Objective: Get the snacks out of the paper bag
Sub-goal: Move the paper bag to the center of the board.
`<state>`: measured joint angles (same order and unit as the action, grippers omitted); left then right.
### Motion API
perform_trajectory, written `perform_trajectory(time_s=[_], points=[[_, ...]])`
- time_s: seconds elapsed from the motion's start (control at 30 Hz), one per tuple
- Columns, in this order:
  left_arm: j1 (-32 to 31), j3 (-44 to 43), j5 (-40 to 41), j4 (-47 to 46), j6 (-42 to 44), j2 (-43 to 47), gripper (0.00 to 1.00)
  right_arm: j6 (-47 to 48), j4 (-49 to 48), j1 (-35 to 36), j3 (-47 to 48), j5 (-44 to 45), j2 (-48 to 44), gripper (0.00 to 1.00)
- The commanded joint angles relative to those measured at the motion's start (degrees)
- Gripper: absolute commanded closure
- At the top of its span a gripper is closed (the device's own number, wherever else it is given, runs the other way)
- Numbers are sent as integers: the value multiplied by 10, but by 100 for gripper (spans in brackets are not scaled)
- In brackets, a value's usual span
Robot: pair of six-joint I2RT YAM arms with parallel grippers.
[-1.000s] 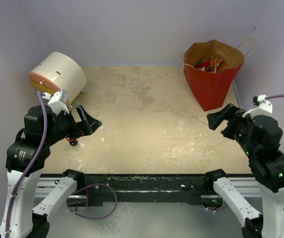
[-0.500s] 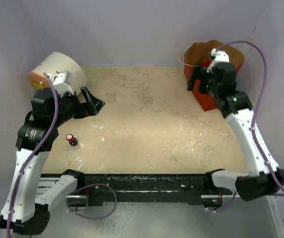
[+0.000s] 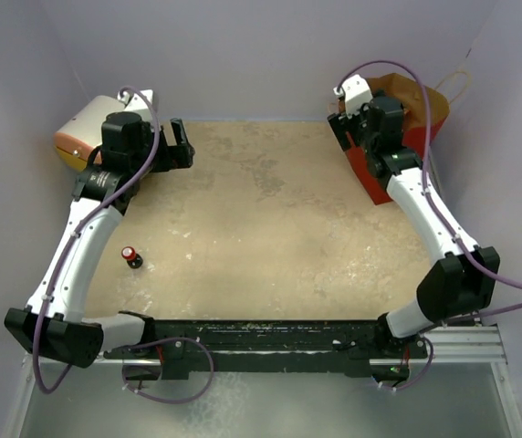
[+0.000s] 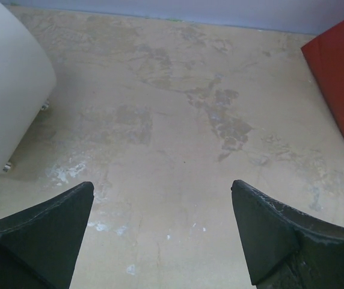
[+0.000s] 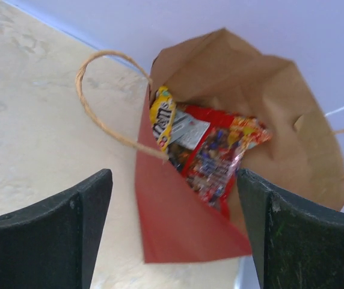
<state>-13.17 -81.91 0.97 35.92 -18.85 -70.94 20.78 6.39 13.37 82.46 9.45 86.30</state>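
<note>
Black right gripper agape over paper bag

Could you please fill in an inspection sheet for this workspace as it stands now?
Surface: beige table, worn and scuffed.
Job's things: paper bag upright and open at the far right; yellow packet and red-and-clear bag inside.
Clutter: white drum at the far left; small red-topped object on the left of the table.
Grippers: left gripper open, empty, over bare table; right gripper open, empty, over the bag's mouth.
Cables: purple cable arching above the right arm.
Surroundings: lavender walls.
</note>
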Motion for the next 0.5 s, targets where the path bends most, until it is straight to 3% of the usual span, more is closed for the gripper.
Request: perform_trajectory(time_s=[0.0, 0.2, 0.47], points=[[-2, -27, 23, -44, 12, -18, 1, 143, -101, -1, 8, -8, 37, 17], [-1, -73, 32, -34, 2, -63, 1, 211, -109, 0, 36, -51, 84, 28], [-1, -102, 29, -17, -16, -89, 1, 189, -100, 3, 68, -56, 105, 62]])
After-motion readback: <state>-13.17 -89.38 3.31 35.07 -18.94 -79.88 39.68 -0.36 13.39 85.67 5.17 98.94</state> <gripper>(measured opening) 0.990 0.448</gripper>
